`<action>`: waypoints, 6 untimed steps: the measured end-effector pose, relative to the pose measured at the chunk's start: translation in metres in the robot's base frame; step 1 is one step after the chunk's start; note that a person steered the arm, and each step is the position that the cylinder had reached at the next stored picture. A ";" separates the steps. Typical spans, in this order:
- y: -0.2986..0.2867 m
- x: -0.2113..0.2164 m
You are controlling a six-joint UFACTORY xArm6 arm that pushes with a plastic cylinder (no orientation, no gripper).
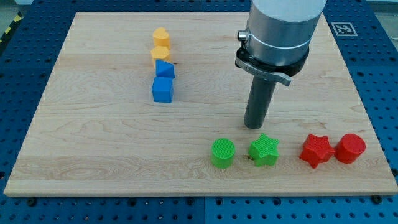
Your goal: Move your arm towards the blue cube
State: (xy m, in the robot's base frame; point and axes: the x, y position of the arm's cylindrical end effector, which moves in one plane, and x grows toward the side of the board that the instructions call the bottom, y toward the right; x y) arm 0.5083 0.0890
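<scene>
Two blue blocks sit in a short column with two yellow ones, well to the view's left of my tip (pixel 254 127), so the arm must pick its target with care. The blue cube (pixel 162 89) is the lowest of the column, nearest the view's bottom; just above it and touching or nearly so lies a second blue block (pixel 165 69) whose shape is hard to make out, then a yellow block (pixel 160 55) and another yellow block (pixel 161 37). The rod has no jaws, so nothing can be held or let go; it can only push. My tip rests on the wooden board (pixel 93 143), just above the green star (pixel 264 149) and near the green cylinder (pixel 222 153), touching neither as far as can be seen. A good approach would probably sweep toward the view's left and slightly up over bare board, away from the green pair. It should slow before contact so the cube is not driven into the column. The red star (pixel 315 150) and red cylinder (pixel 350 148) lie off to the view's right, clear of that path. The arm's upper body is cut off at the view's top, and whether the stacked blocks truly touch cannot be told.
</scene>
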 end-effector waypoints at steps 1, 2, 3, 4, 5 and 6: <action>-0.020 0.000; -0.114 0.000; -0.200 -0.013; -0.225 -0.054; -0.226 -0.056; -0.197 -0.056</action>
